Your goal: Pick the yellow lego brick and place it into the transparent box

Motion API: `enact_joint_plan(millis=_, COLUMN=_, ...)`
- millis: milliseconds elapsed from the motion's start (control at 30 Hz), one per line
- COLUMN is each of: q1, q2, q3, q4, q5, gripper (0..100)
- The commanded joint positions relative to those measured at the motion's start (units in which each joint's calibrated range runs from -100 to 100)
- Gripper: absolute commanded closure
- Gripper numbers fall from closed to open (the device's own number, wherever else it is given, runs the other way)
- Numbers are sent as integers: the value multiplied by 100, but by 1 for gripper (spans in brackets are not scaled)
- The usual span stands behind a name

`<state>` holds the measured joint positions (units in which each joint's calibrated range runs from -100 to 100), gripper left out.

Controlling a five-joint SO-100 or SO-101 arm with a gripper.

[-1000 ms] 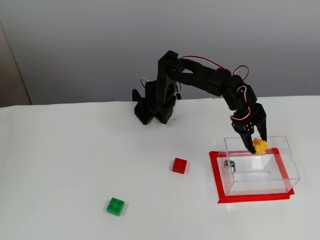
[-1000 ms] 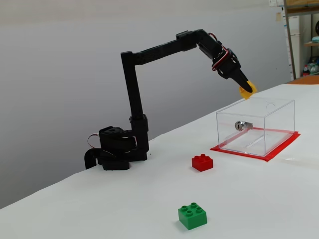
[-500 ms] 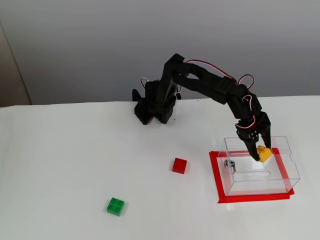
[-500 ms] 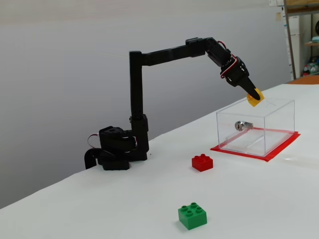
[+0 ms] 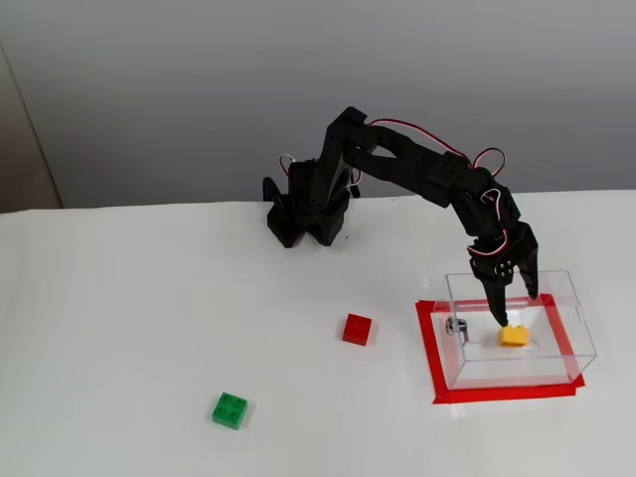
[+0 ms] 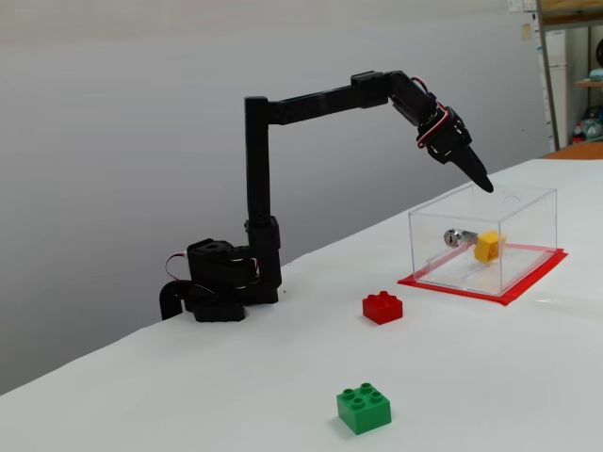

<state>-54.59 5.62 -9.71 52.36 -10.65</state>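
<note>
the yellow lego brick [image 5: 514,336] isn't in the gripper [image 5: 503,316] anymore. half a sec ago it was pinched at the gripper tips, just over the top of the transparent box [image 5: 574,316]. now it's inside the box, low down, w/ nothing holding it. in the side fixed view the brick [image 6: 487,247] looks tipped a bit, near the small metal fitting [image 6: 454,237] on the box wall. can't tell if it's lying on the box floor yet or falling the last bit.

the gripper [image 6: 483,185] hangs just above the box's open top, pointing down, w/ nothing in it. in the high fixed view the fingers look a little apart, a narrow gap, so i'd say it let go. in the side view they line up, so the gap can't be seen there.

the box sits on a red tape frame [image 5: 428,343] on the white table [image 5: 149,328]. the red brick [image 5: 357,329] is on the table near the box, on the left side of it in the high fixed view. the green brick [image 5: 230,410] is farther from the box, well apart, same side. neither one moved.

so the drop looks done & the task is about finished. prob just lift the arm away from the box w/o bumping its wall.
</note>
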Motion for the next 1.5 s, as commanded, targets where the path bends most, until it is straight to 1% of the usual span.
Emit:
enact_joint_plan(millis=0, q1=58, q2=-159, q3=-277, q4=-5, q5=11, gripper=74)
enact_joint_plan(millis=167, q1=191, q2=-601, q3=-195, q4=21, q5=11, gripper=75)
enact_joint_plan(millis=233, q1=302, q2=-813, q3=-168, q4=91, q5=16, gripper=80)
enact_joint_plan(millis=333, q1=472, q2=-1178, q3=-78, q4=308, q5=16, gripper=92)
enact_joint_plan(millis=400, q1=613, q2=-1449, q3=58, q4=421, q5=21, gripper=96)
enact_joint_plan(millis=667, q1=1448, q2=-2968, q3=1116, q4=804, q5=5, gripper=96)
enact_joint_plan(millis=833, q1=2498, q2=-4105, q3=2056, q4=1213, q5=16, gripper=97)
enact_joint_plan(millis=1000, q1=3748, q2=-5115, q3=3005, q4=1274, q5=37, gripper=97)
enact_joint_plan(millis=1167, q1=4812, q2=-5929, q3=3710, q4=1274, q5=580, gripper=96)
enact_joint_plan(millis=1267, q1=5116, q2=-6269, q3=4063, q4=1274, q5=877, gripper=95)
enact_joint_plan(millis=1467, q1=5226, q2=-6778, q3=4895, q4=1274, q5=919, gripper=95)
